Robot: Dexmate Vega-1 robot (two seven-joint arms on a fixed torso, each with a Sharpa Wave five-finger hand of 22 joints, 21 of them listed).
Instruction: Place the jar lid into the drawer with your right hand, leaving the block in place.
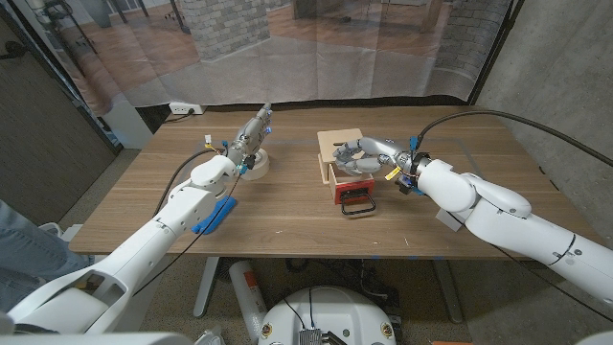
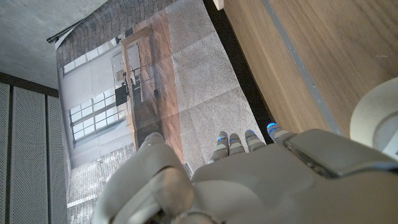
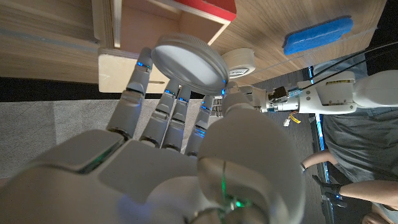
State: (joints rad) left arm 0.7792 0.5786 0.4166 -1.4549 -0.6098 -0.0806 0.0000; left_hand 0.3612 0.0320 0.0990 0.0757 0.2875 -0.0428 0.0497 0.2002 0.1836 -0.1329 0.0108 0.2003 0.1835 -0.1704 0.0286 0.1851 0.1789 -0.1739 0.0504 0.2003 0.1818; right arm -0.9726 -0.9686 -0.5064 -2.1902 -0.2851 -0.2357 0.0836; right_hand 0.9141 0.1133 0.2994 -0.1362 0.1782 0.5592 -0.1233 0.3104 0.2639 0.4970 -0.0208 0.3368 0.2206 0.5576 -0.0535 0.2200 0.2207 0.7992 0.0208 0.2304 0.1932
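Note:
My right hand (image 1: 366, 158) reaches over the small wooden drawer box (image 1: 337, 144) and holds a round silver jar lid (image 3: 189, 62) between its fingers and thumb. In the right wrist view the lid sits just in front of the open drawer with the red front (image 3: 208, 9). The red drawer front (image 1: 354, 195) with its black handle is pulled out toward me. The blue block (image 1: 213, 215) lies on the table beside my left forearm and also appears as the blue block (image 3: 317, 34). My left hand (image 1: 251, 134) hovers over a white roll, fingers stretched out, holding nothing.
A white tape roll (image 1: 255, 165) stands on the wooden table (image 1: 287, 230) under my left hand; the same roll (image 2: 376, 118) shows in the left wrist view. A person's leg (image 1: 19, 251) is at the left edge. A curtain hangs behind the table.

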